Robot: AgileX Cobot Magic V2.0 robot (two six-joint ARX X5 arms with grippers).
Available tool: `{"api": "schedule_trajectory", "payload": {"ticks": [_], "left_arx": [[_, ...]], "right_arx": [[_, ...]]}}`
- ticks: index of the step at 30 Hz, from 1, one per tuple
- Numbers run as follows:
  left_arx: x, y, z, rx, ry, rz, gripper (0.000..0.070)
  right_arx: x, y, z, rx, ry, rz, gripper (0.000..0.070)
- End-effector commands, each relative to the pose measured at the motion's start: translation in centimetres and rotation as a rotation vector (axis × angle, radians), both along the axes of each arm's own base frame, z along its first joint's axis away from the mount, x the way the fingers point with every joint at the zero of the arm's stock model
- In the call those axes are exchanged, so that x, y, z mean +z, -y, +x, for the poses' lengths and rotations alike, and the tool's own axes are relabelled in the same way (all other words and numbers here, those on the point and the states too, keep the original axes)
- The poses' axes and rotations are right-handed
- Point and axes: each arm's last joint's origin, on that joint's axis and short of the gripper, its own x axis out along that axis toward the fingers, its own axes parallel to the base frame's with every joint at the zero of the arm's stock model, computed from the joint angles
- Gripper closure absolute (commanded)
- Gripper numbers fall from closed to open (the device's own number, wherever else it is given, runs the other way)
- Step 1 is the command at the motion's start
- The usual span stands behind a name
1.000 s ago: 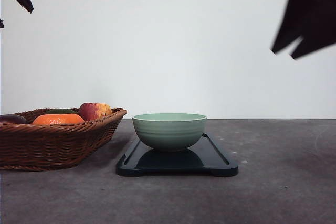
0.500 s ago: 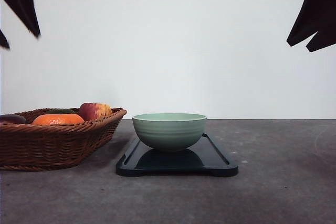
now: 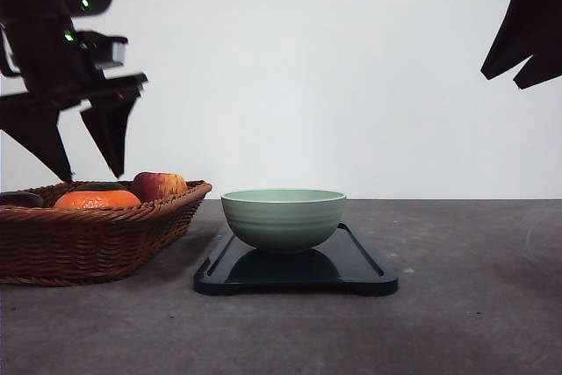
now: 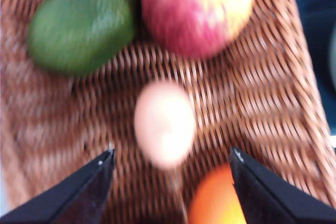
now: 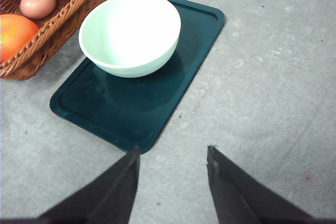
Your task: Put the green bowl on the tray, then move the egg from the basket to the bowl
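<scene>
1. Green bowl [image 3: 283, 218] sits on the tray [image 3: 364, 271], beside the basket [image 3: 97, 239].
2. Egg [image 4: 164, 123] lies in the basket, below my left gripper's [image 3: 88, 164] spread, empty fingers.
3. My right gripper [image 5: 173, 169] hangs partly open, holding nothing.

A pale green bowl [image 3: 283, 218] sits on a glossy blue-black tray [image 3: 351, 263]. The brown woven basket [image 3: 97, 239] holds a pinkish egg [image 4: 164, 123], an orange [image 3: 97, 199] and a red-yellow apple [image 3: 159, 185] (the table [image 3: 474, 305] is mottled grey).
</scene>
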Motion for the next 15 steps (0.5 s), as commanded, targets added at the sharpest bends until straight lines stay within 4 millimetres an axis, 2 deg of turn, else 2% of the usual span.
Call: {"api": "schedule_trajectory", "payload": {"ticks": [1,15], "left_arx": [[-0.1,0.4,1.0,-0.012,0.020,0.006,0.0255],[-3.7,1.0,3.3,-0.015,-0.009,0.014,0.0255]], "right_arx": [[0.1,-0.1,0.1,-0.004,-0.001,0.012,0.0448],[0.2,-0.1,0.1,-0.011,0.001,0.013,0.0448]]}}
